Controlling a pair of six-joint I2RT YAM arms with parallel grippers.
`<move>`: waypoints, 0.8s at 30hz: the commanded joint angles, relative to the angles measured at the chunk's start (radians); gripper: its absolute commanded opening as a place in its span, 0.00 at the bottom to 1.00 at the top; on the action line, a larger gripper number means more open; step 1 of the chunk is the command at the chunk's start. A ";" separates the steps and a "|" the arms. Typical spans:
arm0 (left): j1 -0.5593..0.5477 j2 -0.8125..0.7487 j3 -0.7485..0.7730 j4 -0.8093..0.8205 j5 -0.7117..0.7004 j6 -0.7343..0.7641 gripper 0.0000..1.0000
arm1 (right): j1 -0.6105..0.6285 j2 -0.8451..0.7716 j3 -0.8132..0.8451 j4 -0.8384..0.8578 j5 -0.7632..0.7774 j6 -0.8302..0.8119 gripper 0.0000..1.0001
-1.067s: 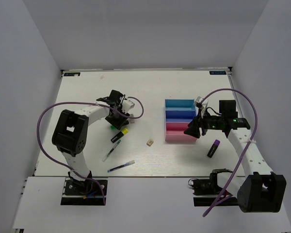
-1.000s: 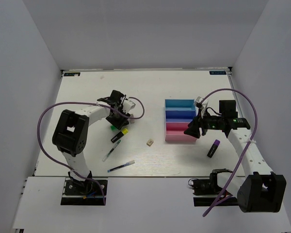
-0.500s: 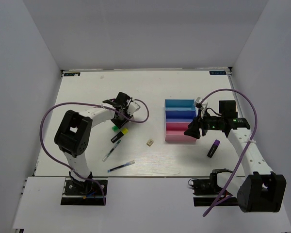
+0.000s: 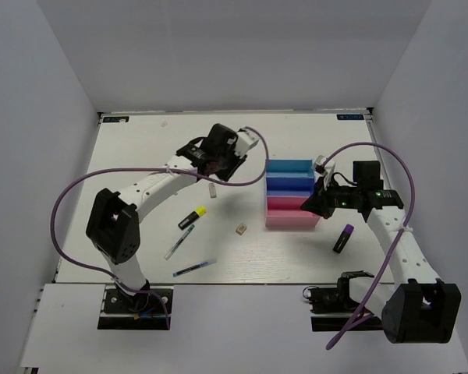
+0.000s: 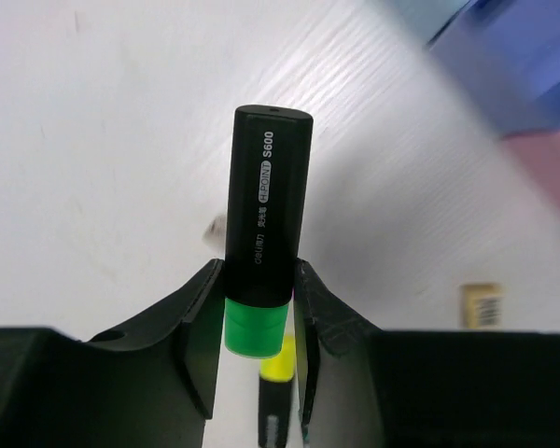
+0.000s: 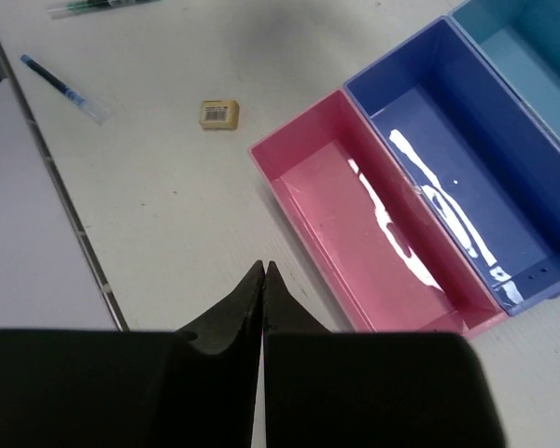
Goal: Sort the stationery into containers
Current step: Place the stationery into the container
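Left of the trays (image 4: 288, 185), my left pincer (image 5: 259, 313) is clamped on the green-capped black marker (image 5: 267, 187), held off the table (image 4: 140, 148). Carrying is the step in hand; next I must centre it over one tray and release. My right pincer (image 6: 263, 273) is pressed together, empty.

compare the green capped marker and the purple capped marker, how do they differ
The green-capped marker is clamped in the left gripper, off the table; the purple-capped marker lies loose on the table, right of the trays. Their caps differ: green against purple. Both have black bodies.
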 commanded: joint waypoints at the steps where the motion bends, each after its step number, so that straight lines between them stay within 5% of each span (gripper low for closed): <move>1: -0.093 0.006 0.133 0.002 0.040 0.025 0.00 | 0.005 -0.037 0.021 0.041 0.071 -0.022 0.00; 5: -0.146 0.115 0.320 0.014 0.069 0.099 0.00 | 0.002 -0.082 -0.016 0.084 0.173 -0.034 0.00; 24: -0.166 0.464 0.592 0.262 0.178 0.160 0.00 | 0.002 -0.180 -0.098 0.211 0.314 -0.069 0.00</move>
